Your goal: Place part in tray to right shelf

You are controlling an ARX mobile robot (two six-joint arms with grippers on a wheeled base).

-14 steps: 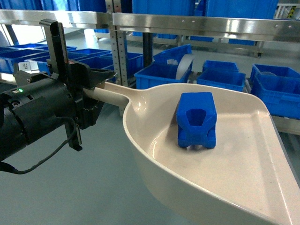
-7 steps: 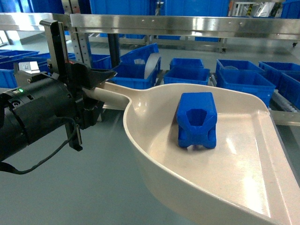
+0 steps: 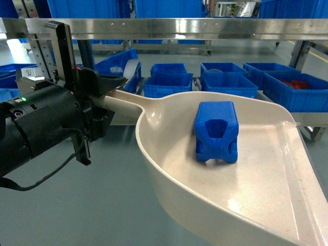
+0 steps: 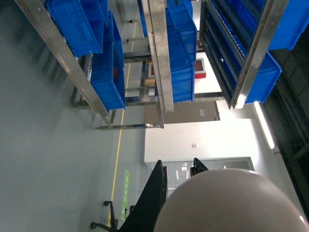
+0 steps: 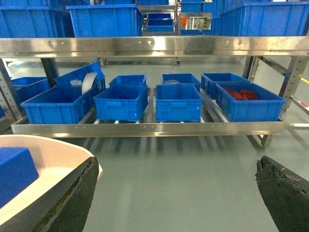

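Left gripper (image 3: 105,100): black, at the left of the head view, its fingers (image 3: 110,81) closed on the tray's round handle where it leaves the scoop; the tray hangs in the air above the grey floor (image 3: 102,205).
Tray (image 3: 266,205): cream scoop filling the lower right of the head view, handle running up and left into the left gripper, raised sides curving around the back, flat lip toward the lower right. In the left wrist view only its rounded handle end (image 4: 231,203) shows, close to the lens.
Part (image 3: 216,131): bright blue block resting inside the tray, near the back wall at the handle end, well away from the front lip; its recessed face looks toward the head camera. A corner of it (image 5: 14,171) also shows at the lower left of the right wrist view, inside the tray's rim (image 5: 58,147).
Right gripper (image 5: 176,186): only its two dark fingers (image 5: 72,198) appear, at the lower corners of its own wrist view, spread wide apart with nothing between them; the left one sits just beside the tray's rim.
Shelf (image 3: 179,25): steel rack straight ahead, its upper rail crossing the top of the head view, the lower front rail (image 5: 145,128) beneath a row of blue crates (image 5: 120,101).
Crate contents: the rightmost crate (image 5: 248,99) holds something red; a tilted crate at the left end holds a pale roll.
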